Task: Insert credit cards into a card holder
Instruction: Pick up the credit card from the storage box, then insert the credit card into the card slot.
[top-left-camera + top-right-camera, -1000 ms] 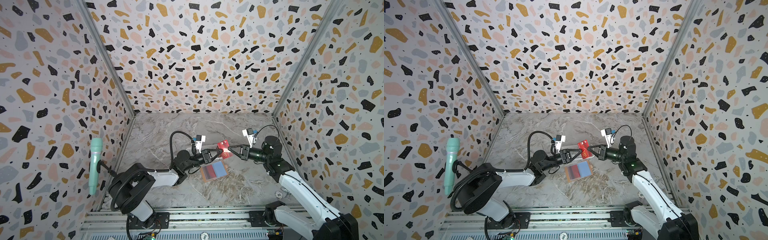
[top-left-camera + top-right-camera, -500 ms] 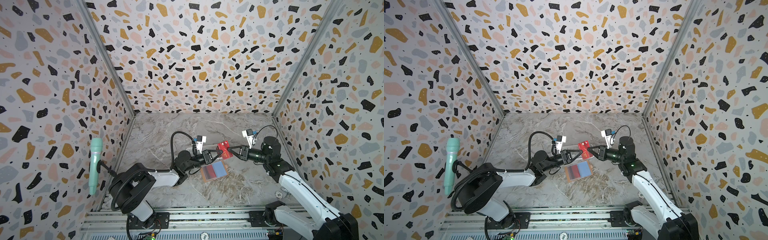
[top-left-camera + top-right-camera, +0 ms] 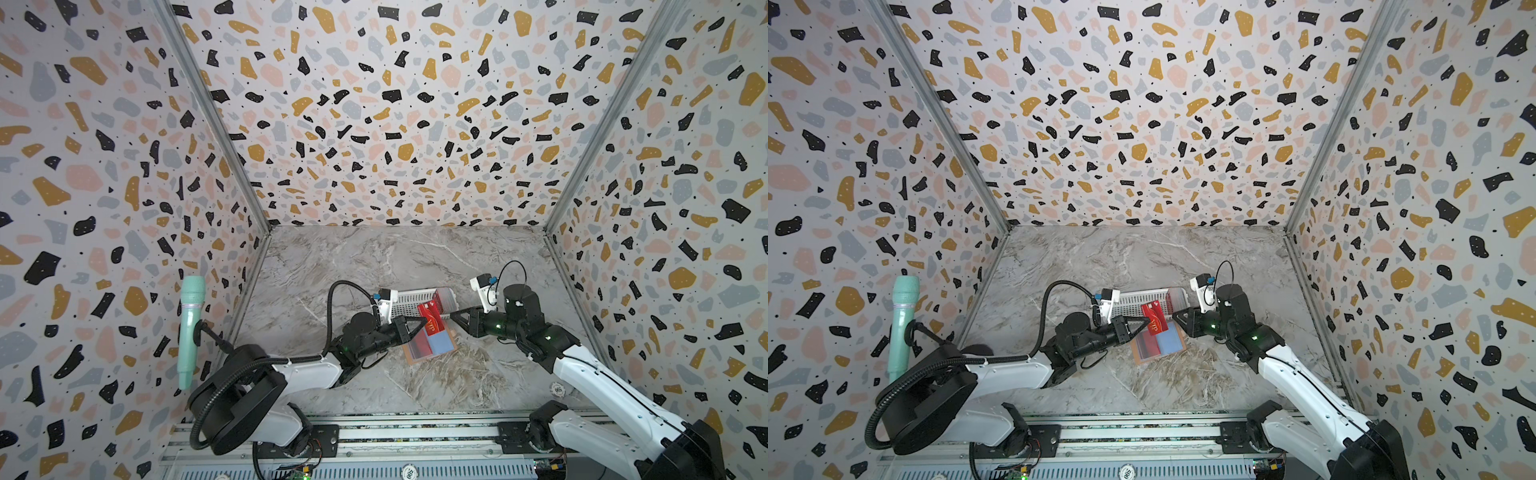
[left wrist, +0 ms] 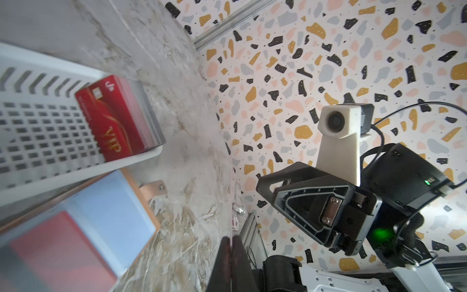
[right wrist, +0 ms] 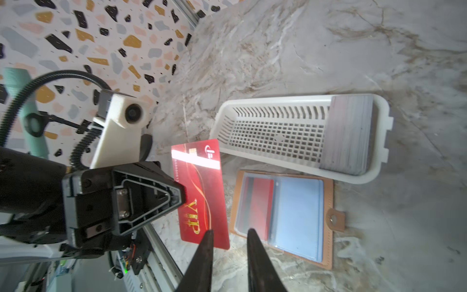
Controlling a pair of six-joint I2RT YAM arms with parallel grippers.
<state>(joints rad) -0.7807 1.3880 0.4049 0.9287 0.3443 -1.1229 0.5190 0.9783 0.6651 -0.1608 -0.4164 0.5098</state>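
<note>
- Right now your left gripper (image 3: 424, 320) has its fingers pressed together on the left edge of one red VIP card (image 3: 432, 319), which it holds upright in the air
- In the left wrist view you see that card (image 4: 231, 202) edge-on, a thin line coming out between the two closed fingers (image 4: 222, 265)
- The held card hangs above the far left part of the card holder (image 3: 434, 347), between the two grippers
- Your right gripper (image 5: 230, 231) stands slightly spread, with a clear gap and nothing between its fingers; it sits close to the card's right edge, and you cannot tell whether a finger touches it
- The card holder lies open and flat on the marble table (image 3: 374, 257), pale blue inside, its snap tab (image 5: 334, 218) sticking out on the right
- One red card (image 5: 257, 202) already sits in the holder's left pocket; the right pocket shows only blue
- Just beyond the holder, on its far side, you have the white slotted basket (image 5: 252, 101), with a stack of cards (image 5: 348, 131) leaning at its right end
</note>
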